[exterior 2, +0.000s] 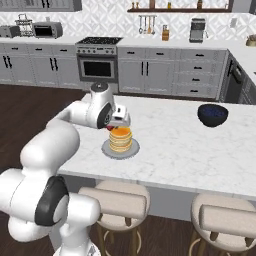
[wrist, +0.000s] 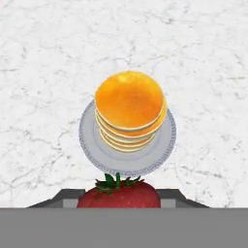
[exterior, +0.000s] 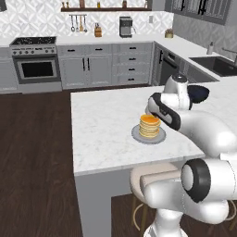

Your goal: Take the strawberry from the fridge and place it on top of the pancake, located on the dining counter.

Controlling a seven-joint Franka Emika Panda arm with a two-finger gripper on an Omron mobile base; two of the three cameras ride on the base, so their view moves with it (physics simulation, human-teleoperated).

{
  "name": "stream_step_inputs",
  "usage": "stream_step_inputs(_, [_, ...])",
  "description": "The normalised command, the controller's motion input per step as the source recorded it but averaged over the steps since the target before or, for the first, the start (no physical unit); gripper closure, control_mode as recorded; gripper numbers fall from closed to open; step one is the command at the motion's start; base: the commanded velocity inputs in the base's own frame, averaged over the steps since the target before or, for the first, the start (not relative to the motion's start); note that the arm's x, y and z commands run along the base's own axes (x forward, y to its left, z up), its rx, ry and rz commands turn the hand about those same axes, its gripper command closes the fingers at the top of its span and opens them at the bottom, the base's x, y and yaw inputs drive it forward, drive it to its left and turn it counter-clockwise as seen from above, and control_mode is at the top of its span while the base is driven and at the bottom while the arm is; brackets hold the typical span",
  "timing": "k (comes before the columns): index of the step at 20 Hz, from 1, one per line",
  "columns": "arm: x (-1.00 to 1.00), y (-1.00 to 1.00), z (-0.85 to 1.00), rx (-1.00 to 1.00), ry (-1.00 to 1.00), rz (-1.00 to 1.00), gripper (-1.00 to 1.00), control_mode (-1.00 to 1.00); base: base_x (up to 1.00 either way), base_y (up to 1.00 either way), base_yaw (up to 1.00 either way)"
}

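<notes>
The end effector (exterior 2: 113, 126) is grasping the strawberry (wrist: 119, 194), which is sitting between the two dark finger tips (wrist: 63, 197) with its green leaves pointing toward the plate in the hand view. In the right base view a small red spot is showing just under the hand, beside the upper left edge of the stack. The end effector is hanging above the bench (exterior 2: 175, 150), just short of the pancake (wrist: 130, 107) rather than directly over it; in the hand view the berry is lying past the near rim of the plate (wrist: 92, 145). The berry is not touching the stack.

The pancake is standing upright on its round grey plate, orange top facing up, roughly central on the white veined marble top of the bench. In the left base view the arm's wrist is partly covering the area just behind the stack (exterior: 149, 126).

A dark blue bowl (exterior 2: 213, 114) is resting on the same bench, well apart from the plate, toward the far right corner in the right base view. Two padded stools (exterior 2: 117, 200) are standing against the near side of the bench. Grey cabinets and an oven (exterior 2: 98, 64) are lining the back wall.
</notes>
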Motion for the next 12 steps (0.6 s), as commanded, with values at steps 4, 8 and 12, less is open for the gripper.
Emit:
stream_step_inputs(4, [1.00,0.00,-0.14,0.00,0.14,0.00,1.00,-1.00,0.00,0.00,0.00])
stream_step_inputs(8, [0.80,-0.28,-0.01,0.03,0.17,0.06,1.00,-1.00,0.00,0.00,0.00])
stream_step_inputs(12, [0.52,-0.14,-0.41,0.07,0.01,0.08,1.00,-1.00,0.00,0.00,0.00])
